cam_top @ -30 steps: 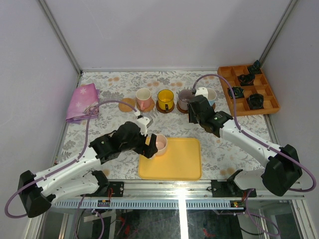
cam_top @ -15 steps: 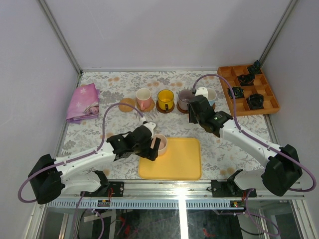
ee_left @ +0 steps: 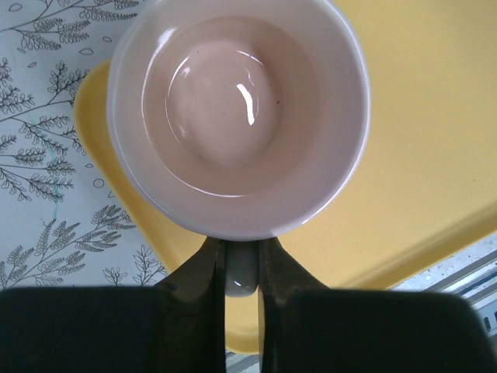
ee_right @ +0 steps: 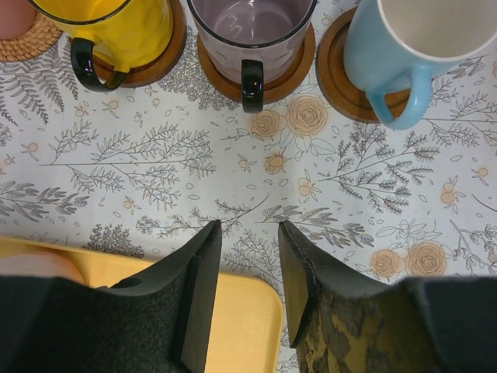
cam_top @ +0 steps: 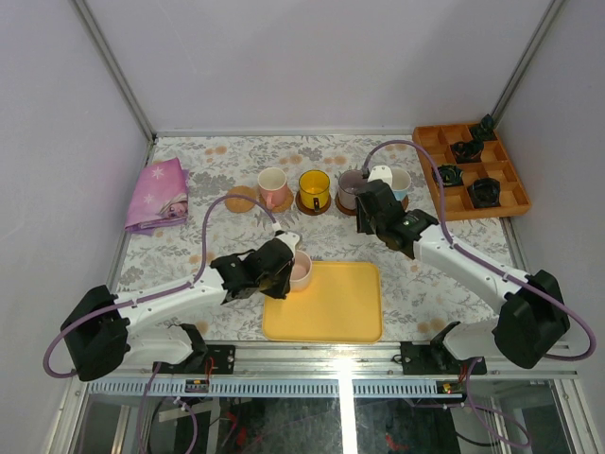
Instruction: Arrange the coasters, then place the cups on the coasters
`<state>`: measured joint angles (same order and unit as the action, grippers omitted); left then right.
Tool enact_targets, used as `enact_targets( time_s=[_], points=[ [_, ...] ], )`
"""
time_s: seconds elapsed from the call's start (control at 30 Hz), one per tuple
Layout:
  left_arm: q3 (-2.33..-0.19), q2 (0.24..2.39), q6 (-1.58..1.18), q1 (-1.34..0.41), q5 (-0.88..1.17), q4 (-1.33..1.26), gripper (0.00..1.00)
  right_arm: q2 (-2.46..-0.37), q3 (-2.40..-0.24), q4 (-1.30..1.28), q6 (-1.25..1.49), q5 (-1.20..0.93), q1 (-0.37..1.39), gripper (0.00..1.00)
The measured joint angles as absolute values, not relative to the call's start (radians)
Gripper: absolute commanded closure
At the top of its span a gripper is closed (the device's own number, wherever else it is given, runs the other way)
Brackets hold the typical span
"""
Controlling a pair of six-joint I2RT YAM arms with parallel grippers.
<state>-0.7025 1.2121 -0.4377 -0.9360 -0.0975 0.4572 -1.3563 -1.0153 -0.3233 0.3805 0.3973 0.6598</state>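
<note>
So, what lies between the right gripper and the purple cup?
Nothing: only bare flowered table between the right gripper and the purple cup, in the right wrist view.

Floral table (cam_top: 189, 255) is carrying a pink cloth (cam_top: 157, 194) near its far left corner, coasters (cam_top: 240, 200) sitting in a row along the far side, an orange compartment tray (cam_top: 460, 200) hugging the far right corner, and a yellow tray (cam_top: 340, 307) lying at the near edge.
</note>
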Motion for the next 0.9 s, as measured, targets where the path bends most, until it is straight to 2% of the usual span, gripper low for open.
enact_targets(
  time_s=[0.3, 0.53, 0.63, 0.73, 0.9],
  points=[
    [-0.713, 1.106, -0.424, -0.936, -0.163, 0.525, 1.0, -1.374, -1.017, -0.315, 0.379, 0.39, 0.66, 0.58],
    [-0.881, 1.08, -0.369, -0.919, -0.297, 0.599, 1.0, -1.375, -1.052, -0.301, 0.361, 0.395, 0.66, 0.59],
    [-0.916, 1.082, -0.344, -0.854, -0.322, 0.585, 1.0, -1.377, -1.088, -0.298, 0.344, 0.404, 0.66, 0.81],
    [-0.916, 1.088, -0.319, -0.736, -0.332, 0.574, 1.0, -1.396, -1.131, -0.289, 0.328, 0.406, 0.66, 0.97],
    [-0.917, 1.139, -0.288, -0.571, -0.348, 0.523, 1.0, -1.477, -1.19, -0.258, 0.312, 0.385, 0.659, 1.0]
  ],
)
